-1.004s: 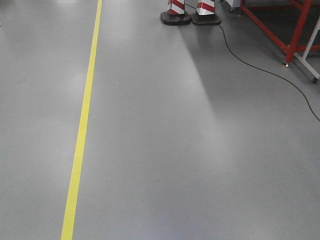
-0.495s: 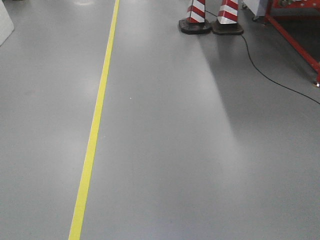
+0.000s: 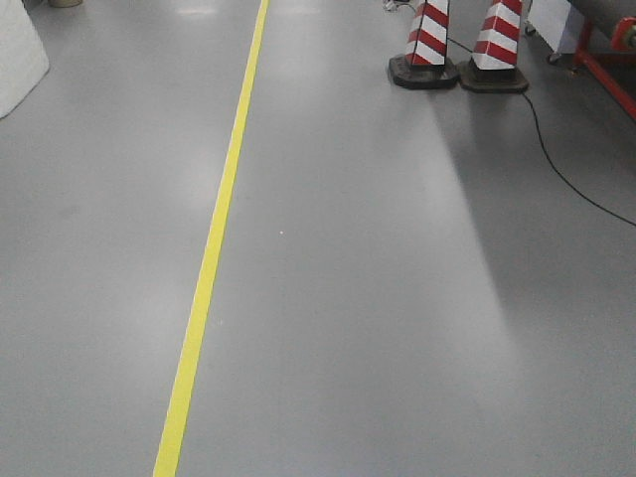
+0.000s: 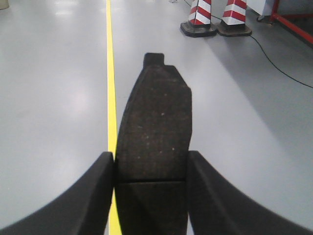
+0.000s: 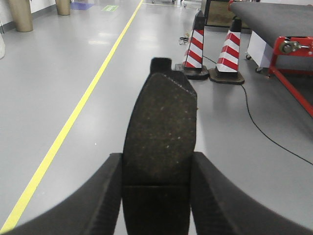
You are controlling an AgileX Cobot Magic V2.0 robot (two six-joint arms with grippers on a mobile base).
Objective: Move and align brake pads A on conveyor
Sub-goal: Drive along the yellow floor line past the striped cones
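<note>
My left gripper (image 4: 151, 169) is shut on a dark grey brake pad A (image 4: 155, 122), which sticks forward between the fingers (image 4: 95, 196) above the grey floor. My right gripper (image 5: 156, 169) is shut on another brake pad A (image 5: 161, 127), held the same way, groove near the fingers. The conveyor (image 5: 274, 14), a dark grey belt on a red frame (image 5: 288, 46), shows at the top right of the right wrist view, well ahead of that gripper. Neither gripper appears in the front view.
Two red-and-white striped cones (image 3: 459, 45) stand ahead on the right, with a black cable (image 3: 556, 164) trailing across the floor. A yellow floor line (image 3: 214, 248) runs forward on the left. A white object (image 3: 18, 55) sits at the far left.
The front view has shifted: the yellow line and cones have slid rightward and slightly downward in frame, and the red frame has nearly left the right edge. A white object has entered at the left.
</note>
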